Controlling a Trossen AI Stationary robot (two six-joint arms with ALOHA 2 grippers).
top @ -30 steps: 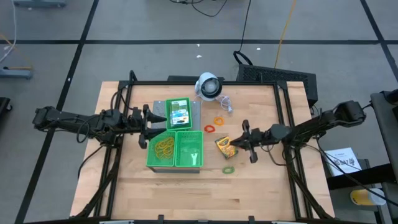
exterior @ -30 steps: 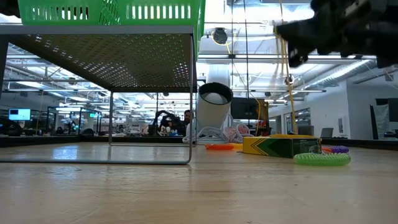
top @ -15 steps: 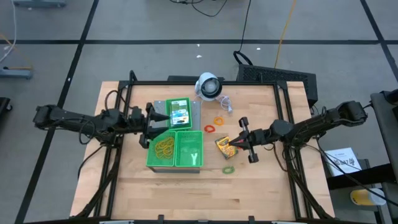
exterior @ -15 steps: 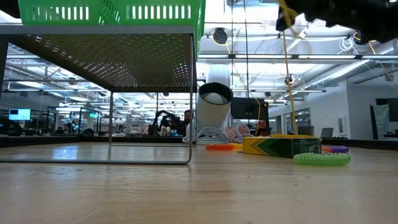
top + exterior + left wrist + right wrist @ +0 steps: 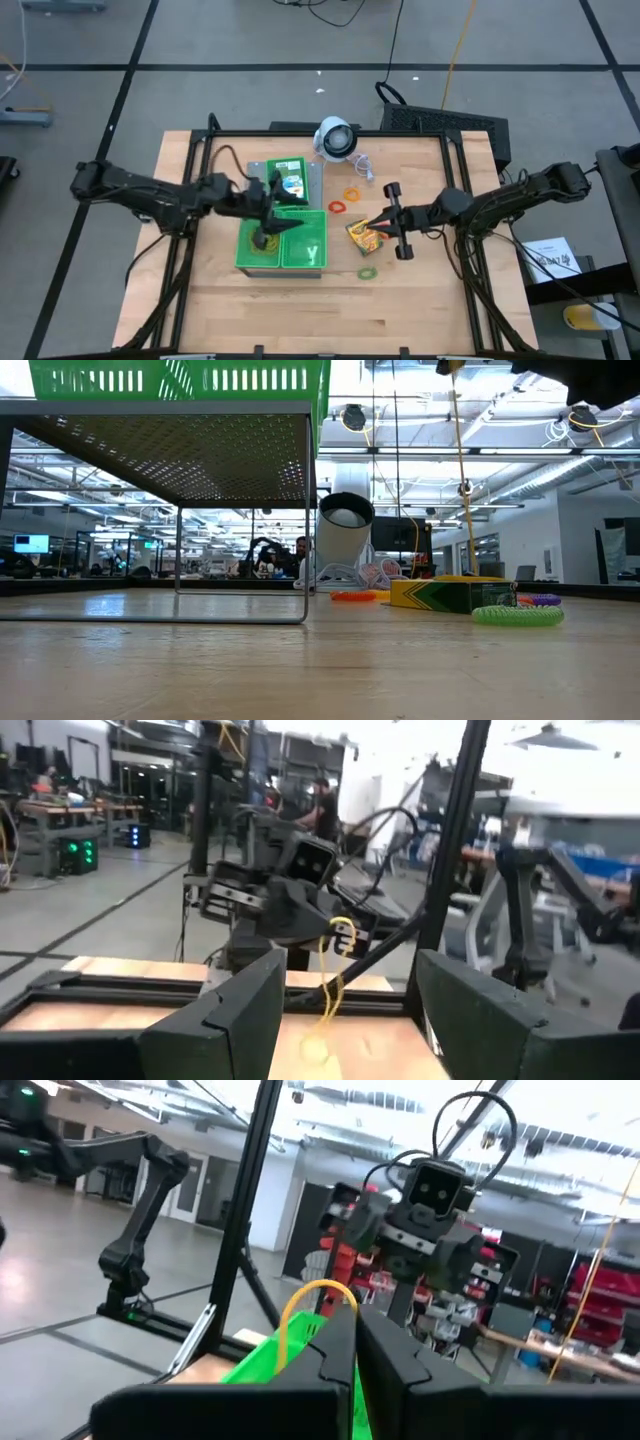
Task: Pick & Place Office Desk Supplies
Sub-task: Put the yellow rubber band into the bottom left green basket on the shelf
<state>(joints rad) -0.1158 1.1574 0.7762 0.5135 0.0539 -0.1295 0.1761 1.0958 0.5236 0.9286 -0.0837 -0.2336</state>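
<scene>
Spreading under both arms, the wooden table (image 5: 200, 290) carries the green compartment tray (image 5: 305, 250), which sits directly below the left gripper (image 5: 268, 222). That gripper hangs over the tray's left compartment with its fingers (image 5: 225, 1015) spread well apart and nothing between them; a heap of tan-yellow rubber bands (image 5: 262, 240) lies in the compartment underneath it. Just beyond the left gripper, a second tray holds a flat pack with white and blue labels, and farther off stands the white round device (image 5: 335, 138).

Well to the side, the right gripper (image 5: 378, 222) hovers above the table with its fingers (image 5: 335, 1350) pressed together on a tan-yellow rubber band (image 5: 305, 1302), whose loop arches up from the fingertips. Directly beneath that gripper lies a crayon box (image 5: 362, 236), partly hidden from above. Near it, toward the table's front edge, rests a green rubber band (image 5: 368, 272); on its far side lie a red band (image 5: 338, 207) and what seems to be an orange band (image 5: 351, 193), though it is very small from above.
</scene>
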